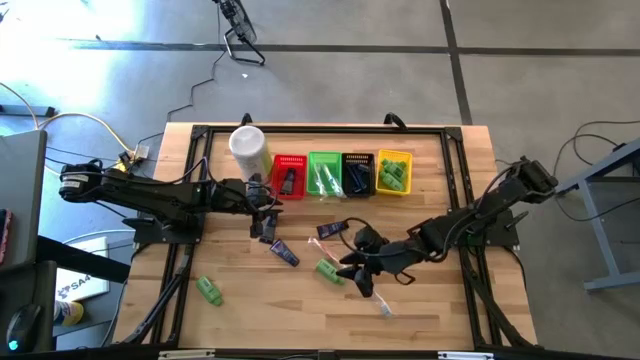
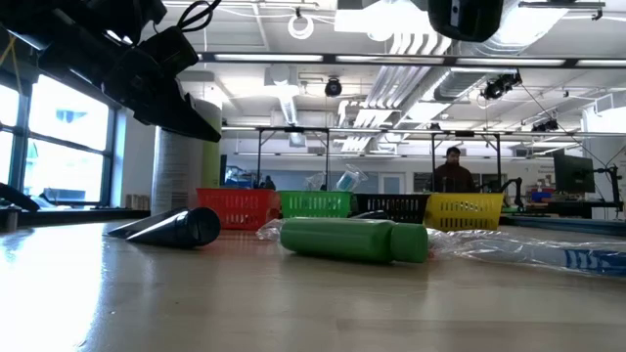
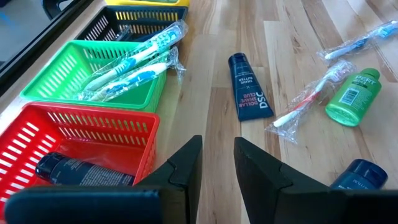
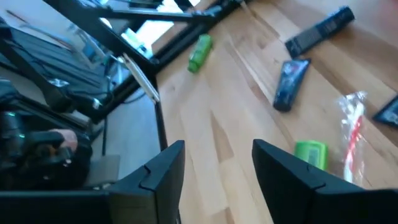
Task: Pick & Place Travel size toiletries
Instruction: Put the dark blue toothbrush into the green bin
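From above, the wooden surface (image 1: 240, 300) carries a row of four small baskets along its far side: red basket (image 1: 289, 175), green basket (image 1: 324, 173), black basket (image 1: 358, 172) and yellow basket (image 1: 394, 172), with a tall white canister (image 1: 249, 150) just beside the red one. The left gripper (image 1: 266, 208) sits near the red basket; the right gripper (image 1: 352, 271) hangs over the middle of the surface beside a green mini bottle (image 1: 329, 270). Another green bottle (image 1: 209, 290) lies well apart, toward the near left edge. A dark tube (image 1: 283, 251) lies between the two grippers.

At surface height, a green bottle (image 2: 352, 240) lies on its side, a dark tube (image 2: 166, 228) tapering flat beside it, with crinkled clear wrap (image 2: 528, 251) on the other side.

The left wrist view shows its fingers (image 3: 185, 163) slightly parted, holding nothing. Wrapped toothbrushes (image 3: 134, 62) fill the green basket; a navy tube (image 3: 84, 171) lies in the red one. A navy tube with white lettering (image 3: 249, 86), a red-and-white wrapped brush (image 3: 309, 99) and a green bottle with a label (image 3: 354, 96) lie on the wood.

The right wrist view shows its fingers (image 4: 165, 168) wide apart and empty.
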Robot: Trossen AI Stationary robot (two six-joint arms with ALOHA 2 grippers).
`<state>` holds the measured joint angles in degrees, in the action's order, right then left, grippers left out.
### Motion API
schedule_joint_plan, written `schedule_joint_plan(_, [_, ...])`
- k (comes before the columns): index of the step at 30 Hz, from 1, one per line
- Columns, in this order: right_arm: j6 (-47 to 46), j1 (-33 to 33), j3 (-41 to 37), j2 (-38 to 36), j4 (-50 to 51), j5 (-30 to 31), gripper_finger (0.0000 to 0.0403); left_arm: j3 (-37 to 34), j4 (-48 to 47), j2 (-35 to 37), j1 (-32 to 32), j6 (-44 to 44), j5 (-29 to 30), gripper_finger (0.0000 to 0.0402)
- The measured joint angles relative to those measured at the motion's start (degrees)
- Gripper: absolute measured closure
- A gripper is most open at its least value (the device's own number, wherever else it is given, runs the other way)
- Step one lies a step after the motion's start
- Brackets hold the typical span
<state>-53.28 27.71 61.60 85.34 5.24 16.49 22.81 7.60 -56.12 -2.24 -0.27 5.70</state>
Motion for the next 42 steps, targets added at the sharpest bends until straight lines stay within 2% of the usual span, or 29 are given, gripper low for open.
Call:
schedule_joint_plan(4, [-4.3,0.8,3.3,2.5,9.0,-0.5,0.0237,0.0,0.0,0.0,0.0,0.0,0.0,0.0313])
schedule_joint_plan(9, [-14.0,1.0,6.2,5.4,23.2,-2.7,0.025,0.0,0.0,0.0,0.0,0.0,0.0,0.0313])
schedule_joint_plan(18, [-28.1,1.0,6.2,10.5,37.5,-11.2,0.0254,0.0,0.0,0.0,0.0,0.0,-0.1,0.0313])
schedule_joint_plan(25, [-29.2,1.2,6.2,14.4,36.4,-12.6,0.0254,0.0,-0.1,0.0,0.0,0.0,-0.2,0.0313])
schedule_joint_plan(32, [-29.0,1.2,6.2,16.8,35.7,-16.9,0.0254,0.0,-0.1,0.0,0.0,0.0,-0.2,0.0313])
schedule_joint_plan(42, [-29.0,1.2,6.2,17.3,36.1,-16.5,0.0254,0.0,-0.1,0.0,0.0,0.0,0.0,0.0313])
